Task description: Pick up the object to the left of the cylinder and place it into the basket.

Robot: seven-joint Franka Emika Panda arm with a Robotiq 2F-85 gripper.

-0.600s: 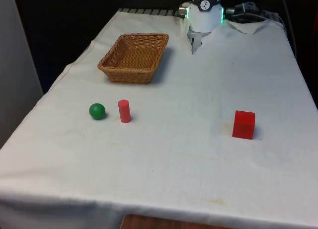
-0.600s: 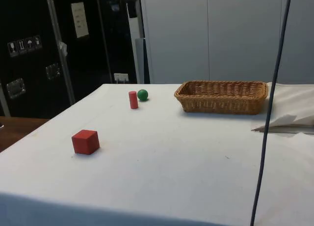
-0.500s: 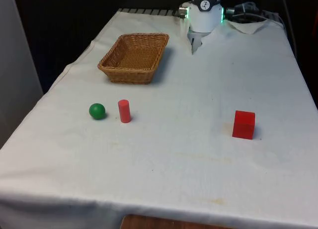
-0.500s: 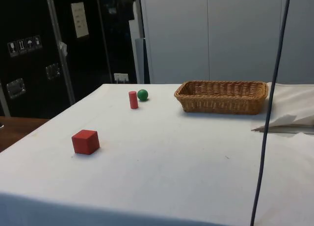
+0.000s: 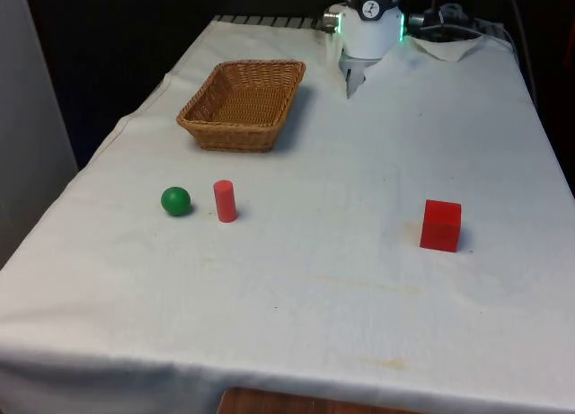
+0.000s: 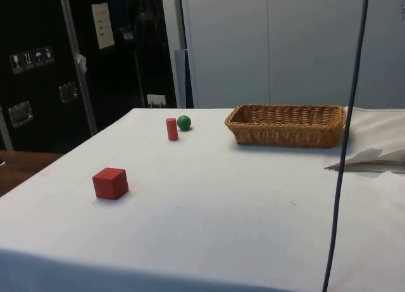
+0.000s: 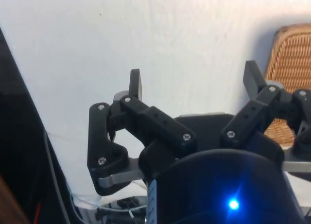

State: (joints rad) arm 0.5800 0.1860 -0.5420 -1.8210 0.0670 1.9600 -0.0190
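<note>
The claw (image 7: 193, 85) is hanging wide open and holding nothing over bare worktop (image 5: 359, 279) beside the basket (image 5: 243, 104), while the green ball (image 5: 176, 200) is sitting near the worktop's edge, beside 1 red cylinder (image 5: 225, 201), awaiting pickup.

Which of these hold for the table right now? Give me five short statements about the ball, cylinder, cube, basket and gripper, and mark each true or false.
1. The green ball lies on the cloth just to the front view's left of the red cylinder. True.
2. The red cylinder lies on its side. False: it stands upright.
3. The wicker basket already holds the green ball. False: the ball is on the cloth, apart from the basket, and nothing is seen inside the basket.
4. The red cube sits alone towards the front view's right, well apart from the ball and cylinder. True.
5. The gripper is shut on the ball. False: in the wrist view its fingers stand apart with only white cloth between them.
</note>
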